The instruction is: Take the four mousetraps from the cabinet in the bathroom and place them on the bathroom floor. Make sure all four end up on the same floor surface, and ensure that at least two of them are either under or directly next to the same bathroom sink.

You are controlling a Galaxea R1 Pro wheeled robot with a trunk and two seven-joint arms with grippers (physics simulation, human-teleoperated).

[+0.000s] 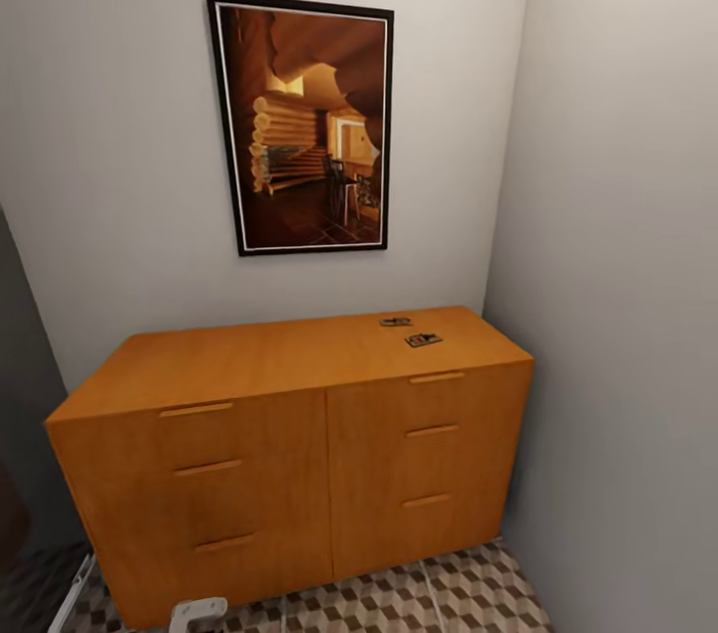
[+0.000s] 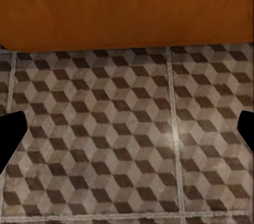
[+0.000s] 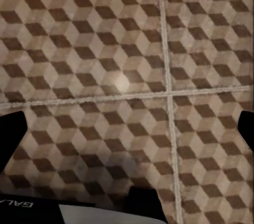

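Up top: mousetraps (image 1: pixel 423 340) on cabinet (image 1: pixel 299 434) | pincers over bathroom floor (image 2: pixel 127 139) (spread wide)

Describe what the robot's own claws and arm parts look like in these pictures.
Little shows. In each wrist view the claw's fingers are plain black shapes at both side edges: left claw, right claw. The right wrist view also shows a black part bearing mirrored white letters "GAL" above a pale grey-white surface. The head view shows a small white-grey robot part at the bottom edge.
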